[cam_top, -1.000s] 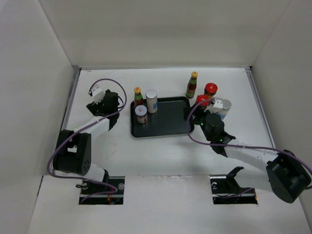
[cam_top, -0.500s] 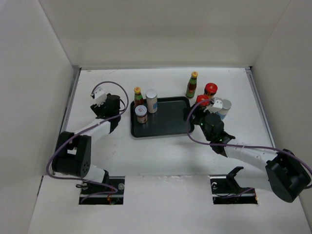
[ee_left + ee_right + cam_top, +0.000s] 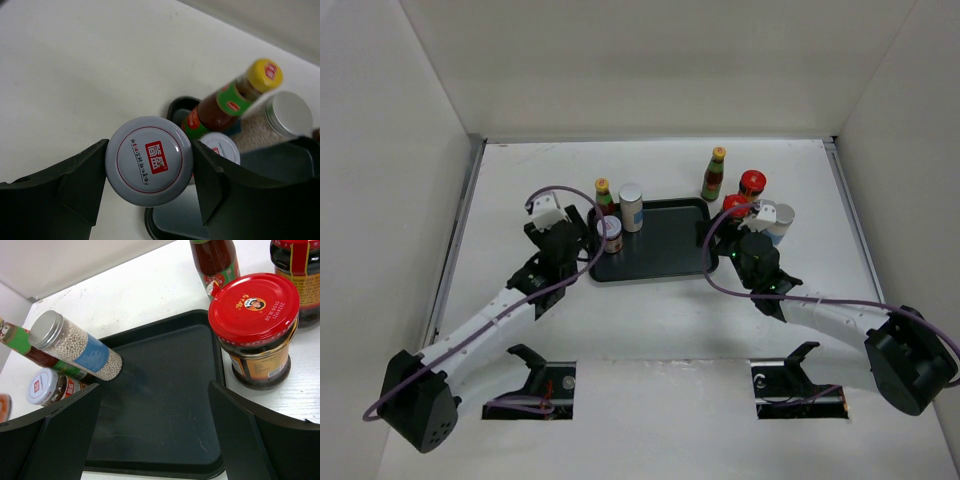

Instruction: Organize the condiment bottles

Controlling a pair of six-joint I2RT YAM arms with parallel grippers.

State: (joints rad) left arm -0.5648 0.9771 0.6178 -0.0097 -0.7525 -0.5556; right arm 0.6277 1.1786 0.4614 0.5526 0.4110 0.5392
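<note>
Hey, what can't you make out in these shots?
Left wrist: the white-lidded jar in the left gripper shows only its lid, which hides its body and footing.
Top view: the left gripper itself covers that jar.
Right wrist: the far red-capped jar is cut by the top and right edges.
Top view: the label on the right yellow-capped bottle is too small to read.

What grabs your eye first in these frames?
The white-lidded jar filling the left wrist view, pinched in the left claw at the left edge of the dark tray. Next, the bright red-lidded jar standing just off the tray's right edge, ahead of the open right claw.
</note>
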